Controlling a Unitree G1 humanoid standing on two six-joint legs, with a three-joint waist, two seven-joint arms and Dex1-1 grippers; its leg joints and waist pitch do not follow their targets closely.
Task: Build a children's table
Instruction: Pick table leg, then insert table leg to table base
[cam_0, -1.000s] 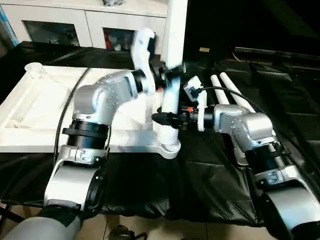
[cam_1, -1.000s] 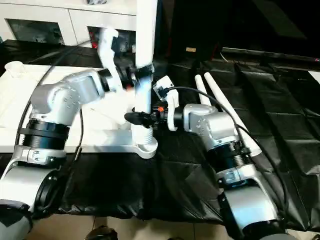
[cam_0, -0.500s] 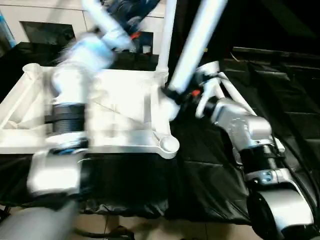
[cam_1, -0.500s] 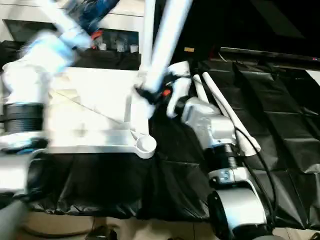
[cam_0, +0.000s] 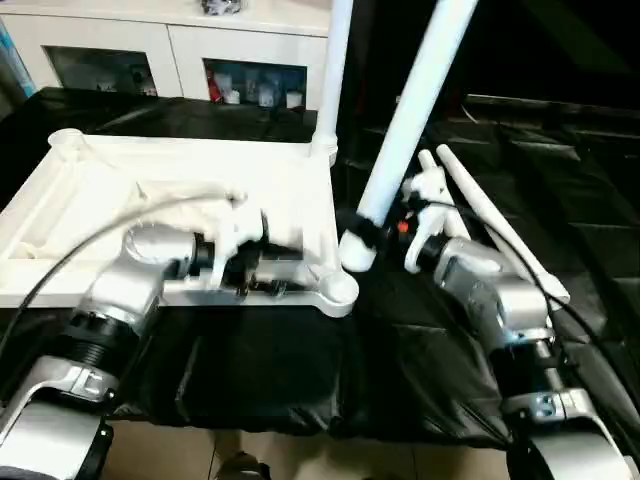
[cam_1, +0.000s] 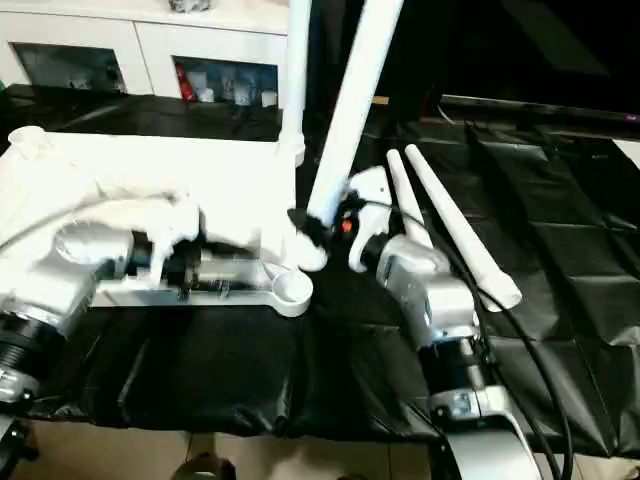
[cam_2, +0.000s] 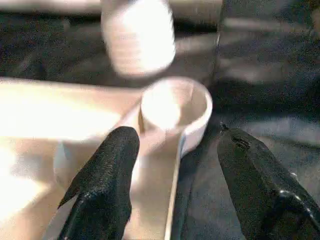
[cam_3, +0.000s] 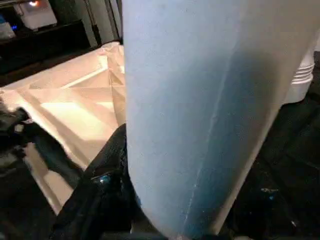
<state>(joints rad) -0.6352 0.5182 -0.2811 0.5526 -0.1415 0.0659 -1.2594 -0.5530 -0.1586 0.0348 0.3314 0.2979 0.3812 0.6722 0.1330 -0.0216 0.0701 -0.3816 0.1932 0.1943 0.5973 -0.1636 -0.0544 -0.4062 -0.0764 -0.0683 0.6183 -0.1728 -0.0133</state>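
We hold our right pincer (cam_0: 362, 226) clamped on a long white tapered tubular leg (cam_0: 415, 110), tilted just above the white plastic tabletop's near corner socket (cam_0: 338, 288); our left pincer (cam_2: 175, 165) gapes empty beside it.

The tabletop (cam_0: 60, 215) is looked down on from the head by both eye views, facing forward; the same scene is shared, taken from slightly offset places. Its near corner socket (cam_2: 175, 112) is seen at close range along the left gripper (cam_2: 175, 187), and is shared with the eye views. The right wrist view is pressed close against what is probably the held leg (cam_3: 210, 100), with the tabletop behind.
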